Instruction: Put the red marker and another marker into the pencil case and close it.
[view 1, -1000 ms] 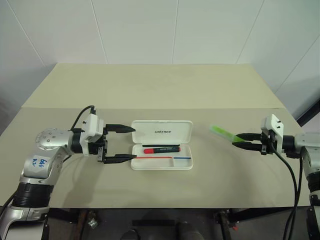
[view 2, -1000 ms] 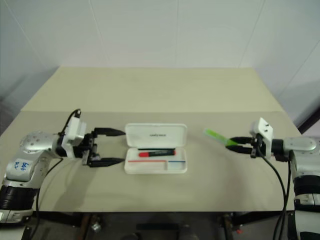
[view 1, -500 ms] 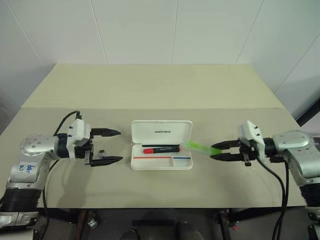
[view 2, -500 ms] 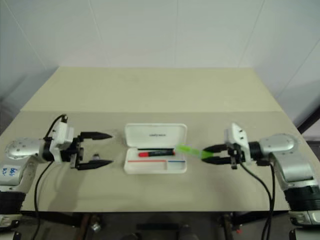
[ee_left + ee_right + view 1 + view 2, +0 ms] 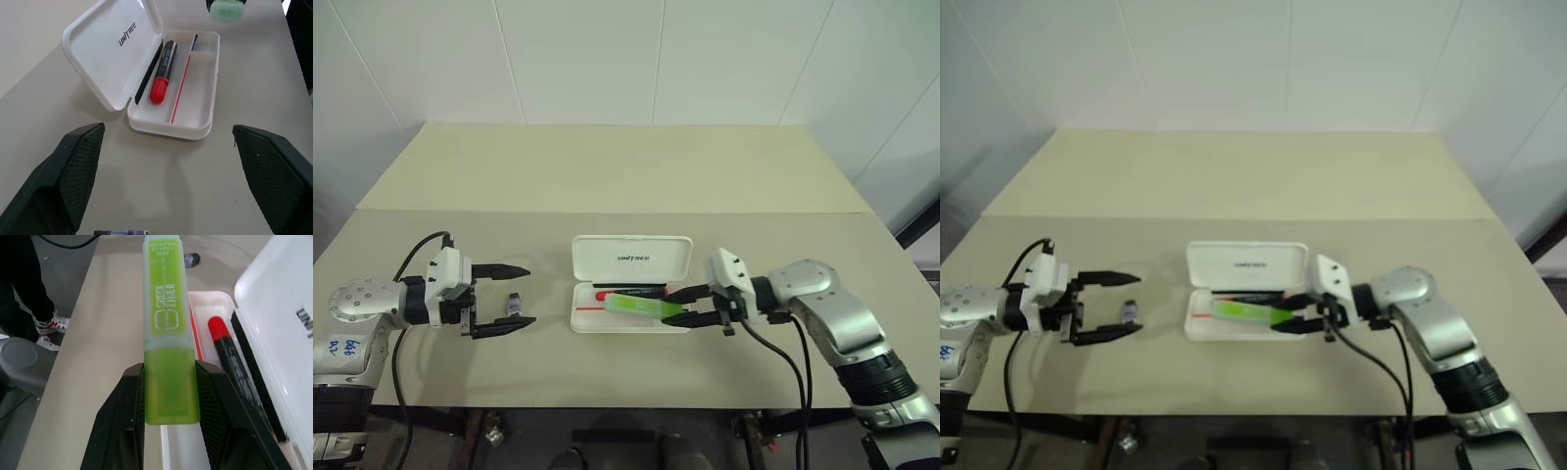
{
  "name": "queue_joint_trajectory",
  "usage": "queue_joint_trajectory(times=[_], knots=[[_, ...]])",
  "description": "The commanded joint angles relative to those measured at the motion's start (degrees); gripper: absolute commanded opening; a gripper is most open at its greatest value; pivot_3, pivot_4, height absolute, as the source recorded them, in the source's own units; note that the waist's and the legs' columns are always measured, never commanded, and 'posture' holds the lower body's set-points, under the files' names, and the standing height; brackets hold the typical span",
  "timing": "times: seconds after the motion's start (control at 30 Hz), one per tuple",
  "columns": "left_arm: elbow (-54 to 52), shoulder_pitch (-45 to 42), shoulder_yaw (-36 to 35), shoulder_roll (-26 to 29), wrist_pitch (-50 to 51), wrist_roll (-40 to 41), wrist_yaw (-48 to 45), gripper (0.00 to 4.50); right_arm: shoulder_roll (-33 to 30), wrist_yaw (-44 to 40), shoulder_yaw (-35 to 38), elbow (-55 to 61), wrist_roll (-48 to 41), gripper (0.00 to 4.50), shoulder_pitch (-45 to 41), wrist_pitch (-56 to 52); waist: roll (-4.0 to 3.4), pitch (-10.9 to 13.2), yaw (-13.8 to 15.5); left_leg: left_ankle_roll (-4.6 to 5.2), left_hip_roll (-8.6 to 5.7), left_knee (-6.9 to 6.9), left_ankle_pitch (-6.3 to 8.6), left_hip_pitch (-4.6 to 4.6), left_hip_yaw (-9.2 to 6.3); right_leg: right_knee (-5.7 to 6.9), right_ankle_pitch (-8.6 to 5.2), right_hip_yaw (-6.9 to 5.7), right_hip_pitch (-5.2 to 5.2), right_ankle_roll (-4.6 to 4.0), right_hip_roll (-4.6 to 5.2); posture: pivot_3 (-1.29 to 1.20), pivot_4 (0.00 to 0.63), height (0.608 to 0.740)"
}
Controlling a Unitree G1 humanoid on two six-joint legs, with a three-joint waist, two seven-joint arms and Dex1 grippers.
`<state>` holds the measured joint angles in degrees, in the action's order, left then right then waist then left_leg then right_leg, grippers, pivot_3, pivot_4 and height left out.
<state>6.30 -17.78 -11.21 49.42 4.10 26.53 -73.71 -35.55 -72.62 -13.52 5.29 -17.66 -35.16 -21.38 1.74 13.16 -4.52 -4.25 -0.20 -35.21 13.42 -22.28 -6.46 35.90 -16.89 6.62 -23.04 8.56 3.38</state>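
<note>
Left eye view: highlighter [image 5: 642, 305] over the open case [image 5: 630, 290].
Right gripper [image 5: 677, 305], at the case's 3 o'clock, pinches the highlighter above the tray; the red marker [image 5: 628, 292] lies inside. Left gripper [image 5: 517, 296], fingers spread and empty, sits at 9 o'clock, well apart.

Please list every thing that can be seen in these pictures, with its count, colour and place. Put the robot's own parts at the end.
White hard-plastic hinged pencil case: one, white, at the table's middle, lid open and tilted back.
Slim red-capped black marker: one, red and black, lying in the case's tray next to the hinge.
Stubby lime-green highlighter: one, lime green, held over the open tray.
Small dark object: one, dark, on the table left of the case; too small to identify.
Beige table: one, under everything.
A person's dark trouser leg and sneaker: beside the table.
Left gripper: one, black jaws wide apart, empty, left of the case.
Right gripper: one, black jaws clamped on the highlighter.
</note>
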Motion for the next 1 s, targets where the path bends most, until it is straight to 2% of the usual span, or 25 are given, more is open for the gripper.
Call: queue_joint_trajectory(times=[0.03,0.27,0.63,1.0], knots=[[-2.2,0.1,-1.6,0.1,-0.5,0.4,1.0,4.5,2.3,2.3,-2.0,0.5,2.0,1.09,-2.3,0.2,0.0,0.0,0.0,0.0,0.0,0.01,0.0,-0.02,0.0,0.01,0.0,0.0,-0.04,0.0,0.0,0.0,0.15,0.74],[-3.4,1.4,-1.6,-0.6,-0.6,0.6,2.3,4.5,6.4,4.3,-6.3,-2.7,6.7,1.09,-5.3,1.8,0.0,0.0,0.0,0.0,0.0,0.03,0.0,-0.23,0.0,0.09,0.0,0.0,-0.34,-0.01,0.0,0.0,0.15,0.74],[-3.3,2.2,-2.1,0.2,-0.6,0.5,2.4,4.5,7.0,4.1,-10.7,-6.5,13.0,1.09,-6.3,4.2,0.01,0.0,-0.1,-0.01,0.0,0.05,0.0,-0.27,0.0,0.1,0.0,0.0,-0.4,-0.02,-0.01,0.0,0.15,0.74],[-3.0,1.9,-1.7,0.0,-0.7,0.5,2.2,4.5,8.1,4.7,-10.8,-5.1,13.2,1.09,-6.8,1.2,0.01,0.0,-0.2,-0.01,0.0,0.05,0.0,-0.27,-0.01,0.11,0.0,0.0,-0.4,-0.02,-0.01,0.0,0.15,0.74]])
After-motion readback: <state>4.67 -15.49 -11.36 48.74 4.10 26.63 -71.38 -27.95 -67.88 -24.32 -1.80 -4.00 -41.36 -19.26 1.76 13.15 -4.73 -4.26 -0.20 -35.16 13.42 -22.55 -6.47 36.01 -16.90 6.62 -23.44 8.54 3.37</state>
